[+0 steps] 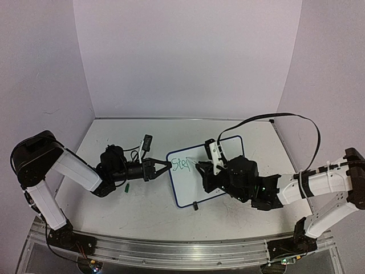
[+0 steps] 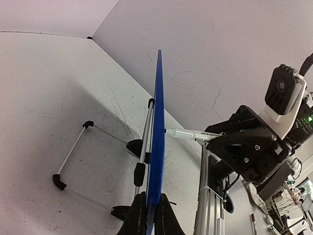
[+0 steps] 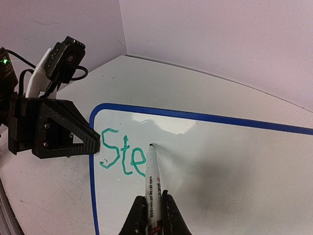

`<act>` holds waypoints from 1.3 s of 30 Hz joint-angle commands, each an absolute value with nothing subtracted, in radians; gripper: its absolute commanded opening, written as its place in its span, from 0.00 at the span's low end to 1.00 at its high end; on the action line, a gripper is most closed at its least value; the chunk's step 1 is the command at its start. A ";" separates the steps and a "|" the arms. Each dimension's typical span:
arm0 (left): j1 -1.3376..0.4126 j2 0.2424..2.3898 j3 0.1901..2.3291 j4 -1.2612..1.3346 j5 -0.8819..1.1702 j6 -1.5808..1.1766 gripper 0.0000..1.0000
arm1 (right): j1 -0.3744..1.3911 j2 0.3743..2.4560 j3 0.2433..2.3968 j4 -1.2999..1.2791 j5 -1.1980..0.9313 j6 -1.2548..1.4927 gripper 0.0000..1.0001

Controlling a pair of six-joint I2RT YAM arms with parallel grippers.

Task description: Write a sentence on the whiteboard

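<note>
The left claw (image 2: 151, 208) is pressed together on the left rim of the whiteboard (image 3: 225, 171), its two fingers pinching the thin dark blue edge from either side. In the left wrist view the board is seen edge-on, propped on a wire stand (image 2: 73, 152) behind it.

The right claw (image 3: 152, 203) is shut on a white marker (image 3: 152, 178), gripping the barrel low down. The marker's dark tip touches the board's white face near its upper left corner.

The sentence (image 3: 122, 157) sits in green in that same corner, just inside the rim, and reads "Ste" so far. The marker tip is just right of the "e".

On the table (image 1: 142, 220), left of the whiteboard, lies a small green object (image 1: 128, 186); what it is cannot be told.
</note>
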State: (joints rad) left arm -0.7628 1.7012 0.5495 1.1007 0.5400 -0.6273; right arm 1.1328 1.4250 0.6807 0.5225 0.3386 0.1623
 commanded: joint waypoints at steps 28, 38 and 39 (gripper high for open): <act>-0.769 1.665 0.560 1.094 0.594 -0.658 0.00 | 1.132 1.444 0.691 0.513 0.454 0.205 0.00; -0.769 1.669 0.567 1.090 0.596 -0.658 0.00 | 1.132 1.421 0.668 0.477 0.444 0.226 0.00; -0.768 1.669 0.567 1.090 0.597 -0.658 0.00 | 1.131 1.419 0.665 0.475 0.441 0.228 0.00</act>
State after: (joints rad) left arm -0.7620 1.7008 0.5495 1.0912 0.5392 -0.6277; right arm 1.1358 1.4434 0.6798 0.5153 0.4023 0.2092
